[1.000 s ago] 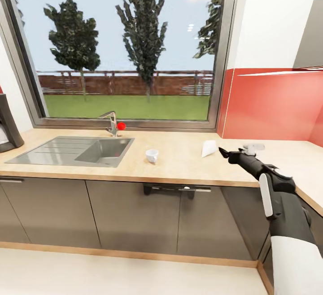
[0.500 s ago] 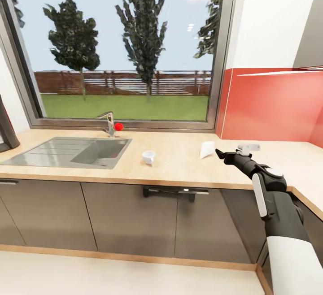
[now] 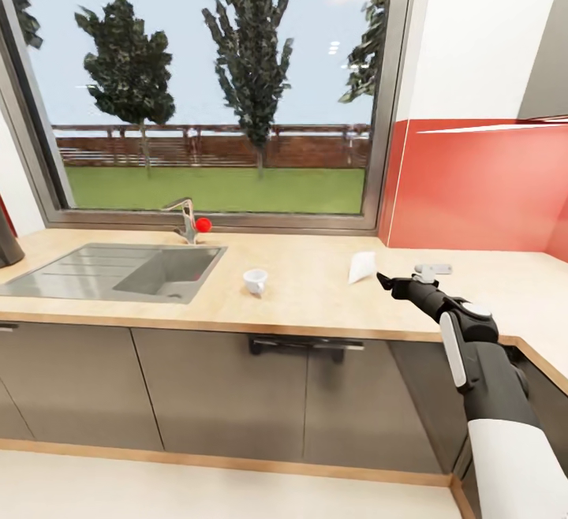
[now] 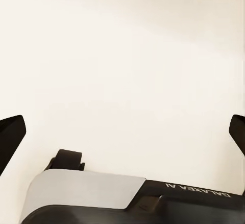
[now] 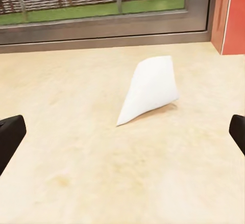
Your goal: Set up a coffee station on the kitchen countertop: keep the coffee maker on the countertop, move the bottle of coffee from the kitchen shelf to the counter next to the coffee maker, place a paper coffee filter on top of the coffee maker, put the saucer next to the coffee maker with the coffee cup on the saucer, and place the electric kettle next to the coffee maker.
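Here, the robot faces the kitchen countertop [image 3: 315, 298], a long light wood worktop over grey cabinet fronts, with a large window [image 3: 213, 85] behind it looking out on trees, grass and a brick fence. A red glossy panel [image 3: 473, 184] backs the right end of the worktop.

The right arm reaches forward from the lower right, low over the counter. Its right gripper [image 3: 383, 281] points left and away toward the paper coffee filter [image 3: 361, 266], a white paper cone lying on its side on the bare wood. From the wrist camera the filter [image 5: 148, 88] lies ahead with its pointed end nearer, and the two dark fingertips [image 5: 10, 137] stand wide apart at either edge of the view, so the claw is spread open and holds nothing. It is near the filter but not touching it.

Left of the filter, well apart from it, the coffee cup [image 3: 255, 281] sits on the counter near the front edge, white and small. Further left a steel sink [image 3: 110, 270] is set into the worktop, with a tap [image 3: 186, 219] bearing a red knob at its far side. A dark edge of the coffee maker [image 3: 8, 244] shows at the far left of the counter.

Just right of the gripper, a small grey fitting [image 3: 432, 270] is mounted on the right arm's wrist.

The left gripper [image 4: 122, 137] faces a plain pale surface, its fingertips also wide apart and empty.
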You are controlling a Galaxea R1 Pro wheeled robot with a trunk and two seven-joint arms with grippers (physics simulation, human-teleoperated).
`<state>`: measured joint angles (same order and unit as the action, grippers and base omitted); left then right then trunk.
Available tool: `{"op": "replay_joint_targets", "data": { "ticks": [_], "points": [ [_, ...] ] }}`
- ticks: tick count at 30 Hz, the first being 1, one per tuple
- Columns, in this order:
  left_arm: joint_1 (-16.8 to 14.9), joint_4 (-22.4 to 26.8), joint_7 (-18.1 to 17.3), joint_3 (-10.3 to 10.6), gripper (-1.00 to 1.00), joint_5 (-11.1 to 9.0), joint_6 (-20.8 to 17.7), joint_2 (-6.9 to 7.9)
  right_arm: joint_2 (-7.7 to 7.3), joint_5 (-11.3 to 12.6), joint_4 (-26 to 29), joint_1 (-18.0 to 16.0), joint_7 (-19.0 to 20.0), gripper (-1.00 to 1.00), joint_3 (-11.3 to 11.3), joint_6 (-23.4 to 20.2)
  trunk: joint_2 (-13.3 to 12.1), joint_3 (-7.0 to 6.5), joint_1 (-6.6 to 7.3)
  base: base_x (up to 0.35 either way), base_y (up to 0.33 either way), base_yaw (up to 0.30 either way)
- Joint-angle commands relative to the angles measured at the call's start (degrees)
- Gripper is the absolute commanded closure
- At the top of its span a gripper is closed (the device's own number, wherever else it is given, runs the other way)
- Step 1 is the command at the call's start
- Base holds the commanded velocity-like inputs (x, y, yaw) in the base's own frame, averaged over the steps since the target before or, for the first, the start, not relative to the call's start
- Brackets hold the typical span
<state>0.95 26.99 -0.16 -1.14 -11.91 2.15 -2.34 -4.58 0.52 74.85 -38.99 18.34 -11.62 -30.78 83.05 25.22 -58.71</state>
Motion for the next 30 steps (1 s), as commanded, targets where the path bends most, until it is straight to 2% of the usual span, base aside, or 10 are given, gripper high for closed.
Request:
{"op": "replay_joint_targets", "data": {
  "ticks": [1,21,30],
  "points": [
    [0.02,0.08,-0.02,-0.14,-1.00,-0.30,0.05,-0.03,0.02,0.10,-0.18,-0.04,0.28,-1.00,-0.08,-0.33,0.03,0.05,-0.01,0.088,-0.029,0.000],
    [0.02,0.07,0.00,-0.23,-1.00,-0.30,0.05,-0.03,0.10,0.35,-0.52,-0.03,0.38,-1.00,-0.06,-0.33,0.03,0.05,-0.01,0.031,-0.015,0.000],
    [0.02,0.08,0.06,-0.25,-1.00,-0.30,-0.02,-0.03,0.10,0.34,-0.50,-0.03,0.39,-1.00,-0.07,-0.33,0.03,0.05,-0.01,0.179,-0.127,0.000]
  ]
}}
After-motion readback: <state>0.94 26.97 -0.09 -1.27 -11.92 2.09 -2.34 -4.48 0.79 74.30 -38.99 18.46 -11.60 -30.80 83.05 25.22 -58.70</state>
